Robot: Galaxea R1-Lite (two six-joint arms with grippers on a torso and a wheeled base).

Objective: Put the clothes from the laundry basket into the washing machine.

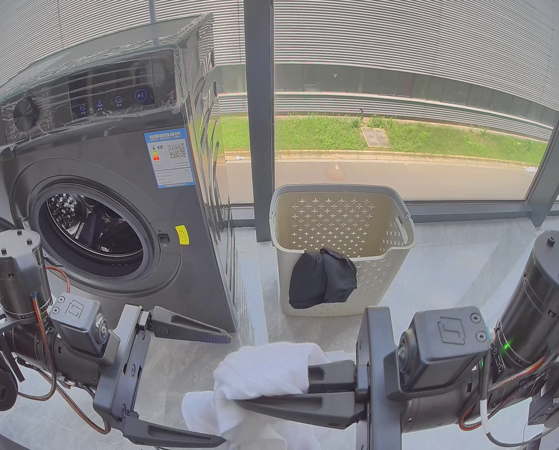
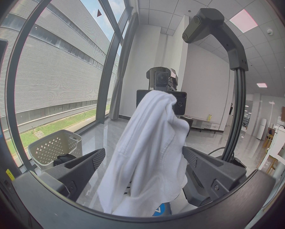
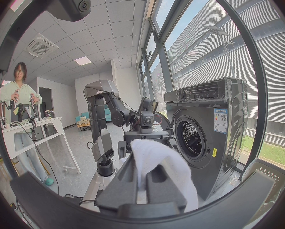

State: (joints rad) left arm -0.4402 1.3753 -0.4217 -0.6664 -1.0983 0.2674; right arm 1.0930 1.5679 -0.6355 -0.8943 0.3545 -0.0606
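Nearest to us, at the lower middle of the head view, the right pincer [image 1: 279, 387] is clenched on a bunched white cloth [image 1: 260, 370], which spills out to the left of its fingers. At the lower left the left pincer [image 1: 223, 387] is released, its fingers spread wide above and below the loose end of the cloth. From the left wrist the cloth hangs between those fingers; we cannot tell whether either one touches it.

We judge this to be a handover to the arm nearer the machine. To do it well, we should close the left pincer on a thick fold and not a thin edge. The right should let go only once that grip is firm, and the trailing end should stay off the floor.

Farther back, at the centre, the laundry basket [image 1: 339, 190] has a black garment [image 1: 322, 277] draped over its front rim. At the upper left the washing machine [image 1: 192, 270] shows its round drum opening [image 1: 92, 229], so we should push the cloth well inside.
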